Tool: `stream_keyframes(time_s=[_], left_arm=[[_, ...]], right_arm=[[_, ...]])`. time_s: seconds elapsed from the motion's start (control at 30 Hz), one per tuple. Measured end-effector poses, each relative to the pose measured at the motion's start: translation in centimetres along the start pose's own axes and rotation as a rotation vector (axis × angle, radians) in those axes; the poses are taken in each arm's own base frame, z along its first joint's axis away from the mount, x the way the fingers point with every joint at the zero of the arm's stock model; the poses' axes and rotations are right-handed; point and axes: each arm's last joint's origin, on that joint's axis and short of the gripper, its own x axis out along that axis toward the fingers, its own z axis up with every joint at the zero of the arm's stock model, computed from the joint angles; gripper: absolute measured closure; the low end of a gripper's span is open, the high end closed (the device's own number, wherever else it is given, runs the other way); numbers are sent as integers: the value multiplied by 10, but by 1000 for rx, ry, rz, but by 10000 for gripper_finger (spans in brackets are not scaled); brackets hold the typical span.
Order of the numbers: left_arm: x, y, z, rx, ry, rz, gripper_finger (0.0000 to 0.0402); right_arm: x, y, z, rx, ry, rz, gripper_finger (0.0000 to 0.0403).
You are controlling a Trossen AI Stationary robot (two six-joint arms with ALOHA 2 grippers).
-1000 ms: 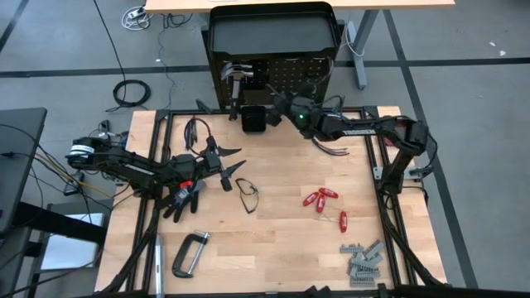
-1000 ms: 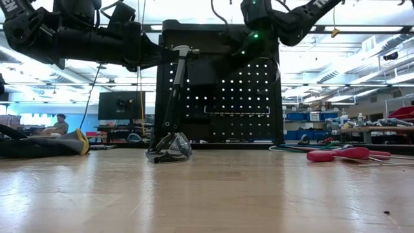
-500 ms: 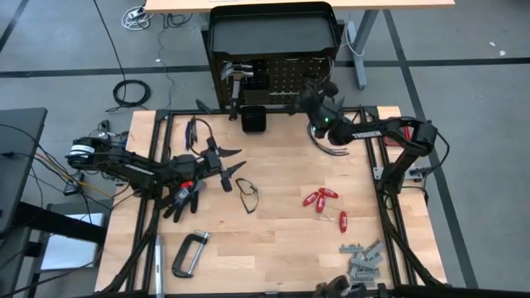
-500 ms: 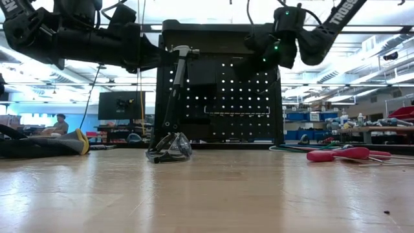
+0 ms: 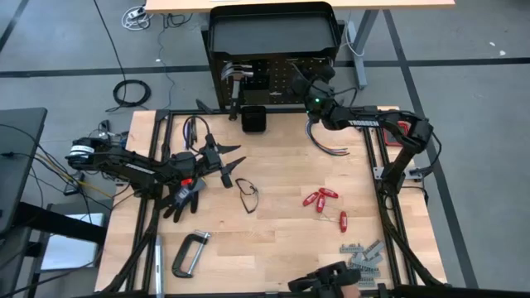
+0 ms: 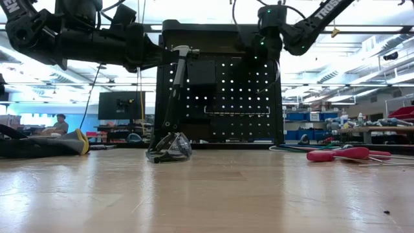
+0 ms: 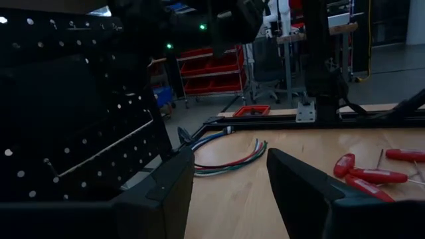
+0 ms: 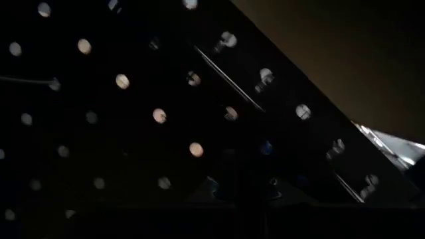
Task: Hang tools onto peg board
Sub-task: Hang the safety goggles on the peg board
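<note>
The right gripper (image 5: 300,80), fingers closed with no visible load, sits against the peg board (image 5: 277,83) near its upper holes. Risk: any further advance can drive the closed fingers into the panel or dislodge the hammer (image 5: 235,79) hanging on the board's left side. The left gripper (image 5: 222,161), fingers spread and empty, hovers beside the glasses. The right wrist view shows only dark panel and holes, so contact cannot be confirmed. The glasses (image 5: 248,194), screwdrivers (image 5: 321,199) and C-clamp (image 5: 190,252) lie on the table (image 5: 281,240).

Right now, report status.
Right gripper shut, up at the peg board. Left gripper open over the table. Hammer hung. Panel directly in front of the right gripper.
</note>
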Motion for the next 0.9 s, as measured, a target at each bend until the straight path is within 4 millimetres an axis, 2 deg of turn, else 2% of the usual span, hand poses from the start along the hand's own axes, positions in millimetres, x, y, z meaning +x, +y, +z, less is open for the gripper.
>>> stream_keyframes(time_s=[0.17, 0.37, 0.63, 0.9], left_arm=[[0, 0, 0, 0, 0, 0, 204], [0, 0, -1, 2, 6, -2, 204], [0, 0, -1, 0, 11, -2, 204], [0, 0, -1, 0, 13, -3, 204]], right_arm=[[14, 16, 7, -50, 5, -5, 395], [27, 12, 3, 1, 62, -76, 395], [30, 9, -2, 38, 123, -124, 393], [30, 8, -5, 265, 153, -187, 393]])
